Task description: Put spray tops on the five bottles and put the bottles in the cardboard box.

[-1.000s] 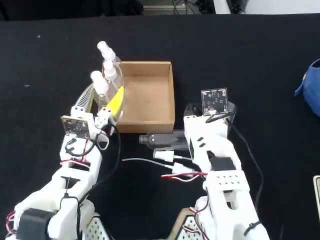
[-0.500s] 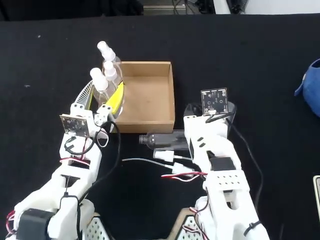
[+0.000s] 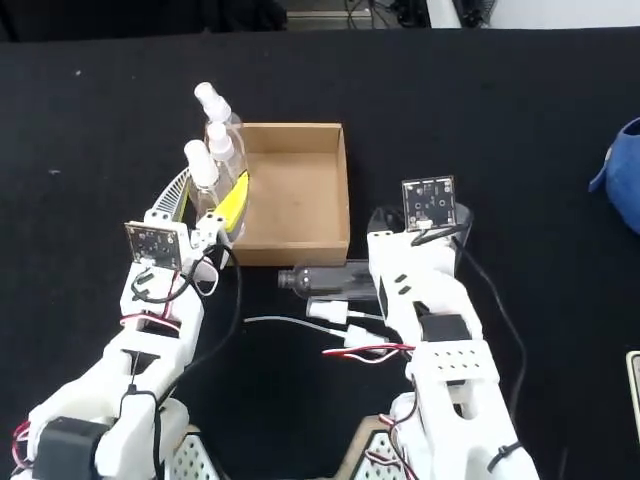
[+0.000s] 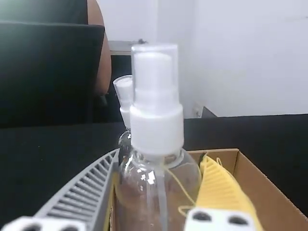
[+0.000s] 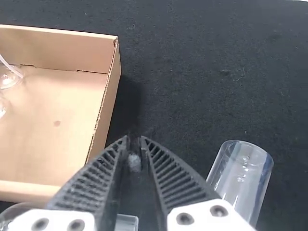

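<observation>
My left gripper (image 3: 207,197) is shut on a clear bottle (image 4: 156,185) with a white spray top (image 4: 155,115), holding it upright at the left wall of the cardboard box (image 3: 300,240). Two more topped bottles (image 3: 222,132) stand just behind it. My right gripper (image 5: 134,142) is shut with nothing in it, low over the table by the box's right front corner (image 5: 108,110). An uncapped clear bottle (image 3: 325,280) lies in front of the box, partly under the right arm. Another clear bottle (image 5: 240,168) sits beside the right gripper. Two loose spray tops (image 3: 330,312) with tubes lie near the right arm.
The inside of the box shows bare cardboard floor (image 3: 295,190). A blue object (image 3: 622,185) lies at the table's right edge. Black cloth stretches open to the far left and far right.
My left gripper and its bottle have shifted only slightly beside the box wall. The right arm has not moved.
</observation>
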### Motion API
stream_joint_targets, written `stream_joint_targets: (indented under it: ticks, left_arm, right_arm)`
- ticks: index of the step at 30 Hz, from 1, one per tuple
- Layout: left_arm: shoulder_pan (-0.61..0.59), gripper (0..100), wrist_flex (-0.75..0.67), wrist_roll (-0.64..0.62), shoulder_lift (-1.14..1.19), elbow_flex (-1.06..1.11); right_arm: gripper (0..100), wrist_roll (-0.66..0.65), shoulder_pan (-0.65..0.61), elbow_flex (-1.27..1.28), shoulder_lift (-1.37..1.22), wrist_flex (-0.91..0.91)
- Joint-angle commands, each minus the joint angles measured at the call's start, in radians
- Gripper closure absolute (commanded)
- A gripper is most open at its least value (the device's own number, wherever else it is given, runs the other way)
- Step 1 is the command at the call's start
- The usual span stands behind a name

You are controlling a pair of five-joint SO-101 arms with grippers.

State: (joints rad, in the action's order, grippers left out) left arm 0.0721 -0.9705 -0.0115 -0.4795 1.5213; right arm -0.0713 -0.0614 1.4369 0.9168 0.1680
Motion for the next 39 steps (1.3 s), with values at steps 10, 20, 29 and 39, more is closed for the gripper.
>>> stream_joint_targets:
  ticks: [10, 20, 29, 39]
  left_arm:
    - [-0.018, 97, 0.003, -0.002, 0.06, -0.076]
    - [-0.091, 97, -0.16, -0.009, 0.224, -0.139]
    - [-0.038, 97, -0.163, -0.011, 0.301, -0.139]
    - [-0.002, 97, -0.166, -0.009, 0.296, -0.125]
  right_arm:
    - [98.7, -0.006, -0.012, -0.021, 0.038, -0.025]
    - [98.7, -0.006, -0.012, -0.024, 0.038, -0.025]
    - [98.7, -0.006, -0.012, -0.024, 0.038, -0.025]
    - [98.7, -0.006, -0.012, -0.022, 0.038, -0.025]
